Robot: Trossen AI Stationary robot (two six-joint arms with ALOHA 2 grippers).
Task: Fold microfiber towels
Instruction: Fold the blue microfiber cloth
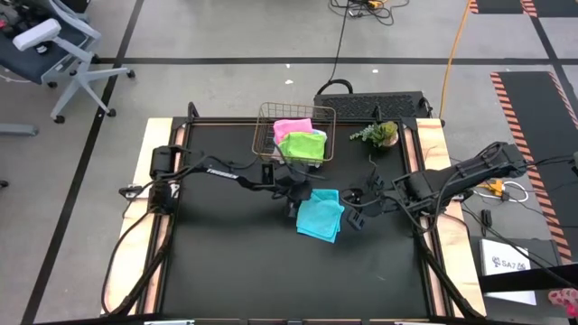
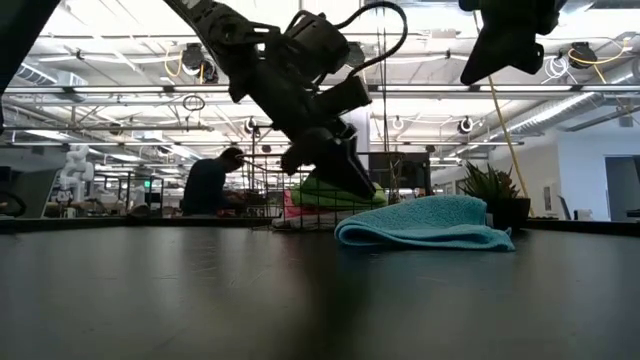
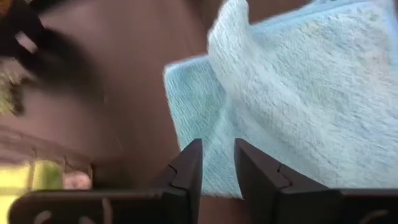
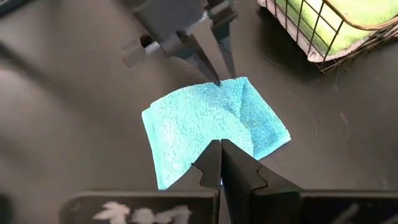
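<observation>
**Operator:** Report on my left end effector.

**Inspector:** Your left end effector sits at the edge of the folded cyan towel, on the side nearest the left arm. In the left wrist view its two fingers stand a narrow gap apart, with the towel's pile lying just beyond the tips and nothing pinched between them. In the right wrist view the same tips come down at the towel's far corner; whether they touch the cloth I cannot tell. In the low view it hangs tilted, pointing down towards the bench just beside the towel's rolled edge.

**Operator:** And the right one?

**Inspector:** Your right end effector is on the opposite side of that towel, raised off the bench. Its own wrist view shows the fingers pressed together with no cloth between them; the towel lies below and ahead of their tips.

**Operator:** Where are the other towels?

**Inspector:** Beyond your left end effector, away from the bench's front edge, the copper wire basket holds a pink towel, a lime green towel and a sliver of a second cyan one beside them. A small plant stands beyond your right end effector, near the basket.
</observation>
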